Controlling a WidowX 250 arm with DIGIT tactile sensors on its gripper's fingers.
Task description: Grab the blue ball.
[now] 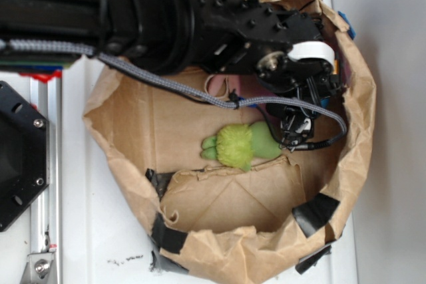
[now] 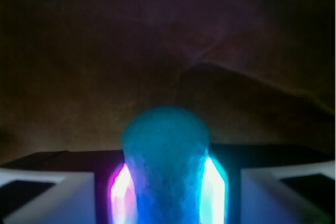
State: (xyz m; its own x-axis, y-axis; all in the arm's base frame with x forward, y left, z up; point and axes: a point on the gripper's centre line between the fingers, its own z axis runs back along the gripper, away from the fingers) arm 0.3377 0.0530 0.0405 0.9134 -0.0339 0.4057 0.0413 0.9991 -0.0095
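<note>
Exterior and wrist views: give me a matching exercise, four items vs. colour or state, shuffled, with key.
Column 1:
1. blue ball
2. green plush toy
3. paper bag
4. gripper

Column 2:
A. brown, crumpled, patched with black tape
B. lime green, lying on the bag floor
C. teal, finely dimpled, sitting between two lit pads
D. closed on either side of the ball

Pairs: 1-C, 2-B, 3-A, 4-D
</note>
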